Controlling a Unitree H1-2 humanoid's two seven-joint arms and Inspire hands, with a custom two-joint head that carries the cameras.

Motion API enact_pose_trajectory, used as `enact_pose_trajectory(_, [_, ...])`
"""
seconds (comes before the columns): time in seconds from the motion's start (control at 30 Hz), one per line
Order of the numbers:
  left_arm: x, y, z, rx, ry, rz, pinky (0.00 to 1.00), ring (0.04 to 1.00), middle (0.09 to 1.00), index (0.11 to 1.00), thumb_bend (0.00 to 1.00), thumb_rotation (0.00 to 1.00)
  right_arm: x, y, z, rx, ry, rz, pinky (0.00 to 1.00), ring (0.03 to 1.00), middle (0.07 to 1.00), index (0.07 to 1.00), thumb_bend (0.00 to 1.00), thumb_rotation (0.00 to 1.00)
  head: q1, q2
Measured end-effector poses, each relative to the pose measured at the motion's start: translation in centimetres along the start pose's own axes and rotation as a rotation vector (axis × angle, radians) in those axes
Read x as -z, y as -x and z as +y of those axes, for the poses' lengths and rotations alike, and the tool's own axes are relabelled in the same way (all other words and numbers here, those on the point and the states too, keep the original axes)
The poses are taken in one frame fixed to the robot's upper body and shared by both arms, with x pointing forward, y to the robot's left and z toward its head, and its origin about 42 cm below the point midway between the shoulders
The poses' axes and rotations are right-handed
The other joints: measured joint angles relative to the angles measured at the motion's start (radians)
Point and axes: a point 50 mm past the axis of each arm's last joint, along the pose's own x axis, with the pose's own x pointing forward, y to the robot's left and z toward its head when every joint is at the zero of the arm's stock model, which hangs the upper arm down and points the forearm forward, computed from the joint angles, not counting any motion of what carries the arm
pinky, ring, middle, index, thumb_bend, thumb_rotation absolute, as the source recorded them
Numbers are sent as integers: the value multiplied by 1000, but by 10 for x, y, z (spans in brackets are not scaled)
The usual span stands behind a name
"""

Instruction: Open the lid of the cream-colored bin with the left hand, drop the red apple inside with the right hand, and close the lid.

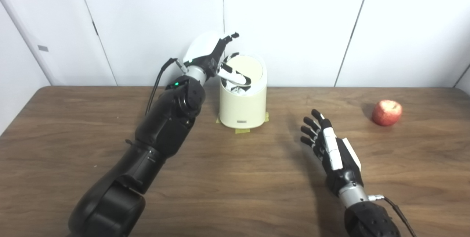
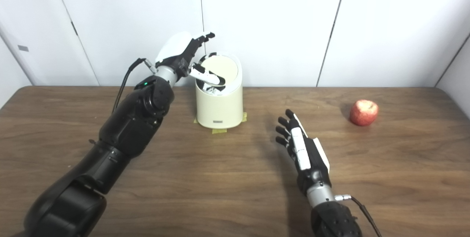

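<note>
Nearest the camera, the black left arm (image 1: 154, 145) rises from seven o'clock toward the middle of the brown wooden table (image 1: 235, 193), and the right forearm enters at five o'clock. At twelve o'clock stands the cream-coloured cylindrical bin (image 1: 243, 101), on yellow tape patches (image 1: 242, 130) against the white panelled wall (image 1: 293, 27). Its round swing lid (image 1: 246, 67) is shut, with dark and white reflections of the left hand in the shiny rim at its left edge. The left hand (image 1: 213, 58) is at that edge: its thumb (image 1: 235, 77) lies across the rim, touching the lid, while the fingers (image 1: 229, 38) spread upward, gripping nothing. The right hand (image 1: 328, 145) sits at four o'clock above the bare table, fingers extended and slightly apart, empty. The red apple (image 1: 387, 112) rests on the table at two o'clock, well apart from both the right hand and the bin.
</note>
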Motion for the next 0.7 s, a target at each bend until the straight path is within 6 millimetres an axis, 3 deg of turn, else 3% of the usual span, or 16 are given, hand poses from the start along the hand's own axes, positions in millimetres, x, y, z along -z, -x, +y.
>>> enact_pose_trajectory(0.33, [-6, -1, 3, -1, -155, -55, 814, 883, 912, 927, 948, 4, 0, 0, 0, 1, -2, 0, 854, 889, 914, 953, 500, 1000, -2, 2])
enact_pose_trajectory(0.7, [-13, 0, 7, 2, -308, -96, 775, 868, 903, 925, 962, 0, -2, 0, 0, 2, -10, -6, 855, 893, 915, 958, 523, 1000, -5, 5])
